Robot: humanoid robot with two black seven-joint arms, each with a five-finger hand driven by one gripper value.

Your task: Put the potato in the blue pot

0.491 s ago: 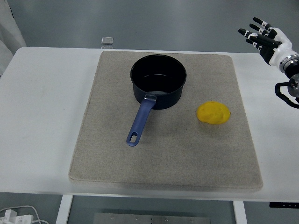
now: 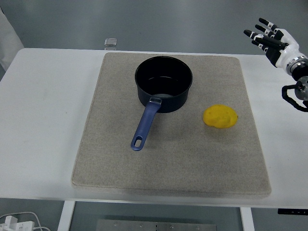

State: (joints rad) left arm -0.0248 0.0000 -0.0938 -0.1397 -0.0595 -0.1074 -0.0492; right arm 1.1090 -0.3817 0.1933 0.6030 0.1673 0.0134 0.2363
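A yellow potato [image 2: 220,116] lies on the right part of the grey mat [image 2: 110,159]. The dark blue pot [image 2: 163,83] stands upright at the mat's back middle, with its blue handle [image 2: 144,125] pointing toward the near edge. My right hand [image 2: 269,39] hovers at the far right, beyond the mat's back right corner and well away from the potato. Its fingers are spread and hold nothing. The left arm does not show.
A small clear object [image 2: 110,42] sits just beyond the white table's back edge, behind the mat's back left corner. White cables [image 2: 19,222] lie below the table's near left edge.
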